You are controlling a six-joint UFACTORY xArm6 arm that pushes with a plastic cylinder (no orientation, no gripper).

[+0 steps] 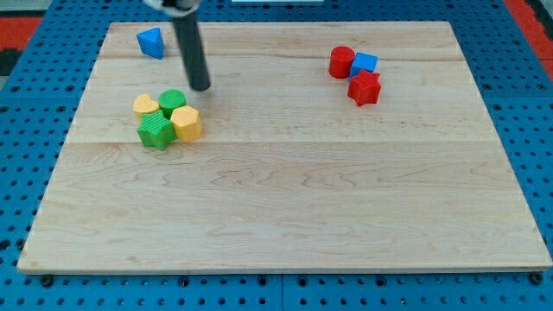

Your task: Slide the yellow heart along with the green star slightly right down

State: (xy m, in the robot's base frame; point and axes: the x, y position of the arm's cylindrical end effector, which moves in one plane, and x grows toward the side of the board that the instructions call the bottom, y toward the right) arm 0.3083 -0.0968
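Yellow heart [146,105]: sitting at the upper left of a tight four-block cluster toward the view's left; its lobes seem to be facing about 11 o'clock, though no clear long axis is showing.
Green star [155,132]: lying at about 5 o'clock from the heart and touching it; ridged top, points too blunt to give a heading.
Cluster mates: a green round block [173,100] sitting at 3 o'clock from the heart, a yellow hexagon-like block [186,123] sitting at 3 o'clock from the star.
My tip [200,86]: a bare dark rod gripping nothing, resting at about 1 o'clock from the green round block, just beside it; contact cannot be told.
Count: two yellow, two green, two blue, two red blocks.
Others: a blue block [151,41] lying at the board's top left; a red cylinder [341,62], blue cube [365,62] and red star [365,87] huddling at the upper right.
Board [294,216]: pale wood with grain lines, lying on a blue pegboard [26,104].
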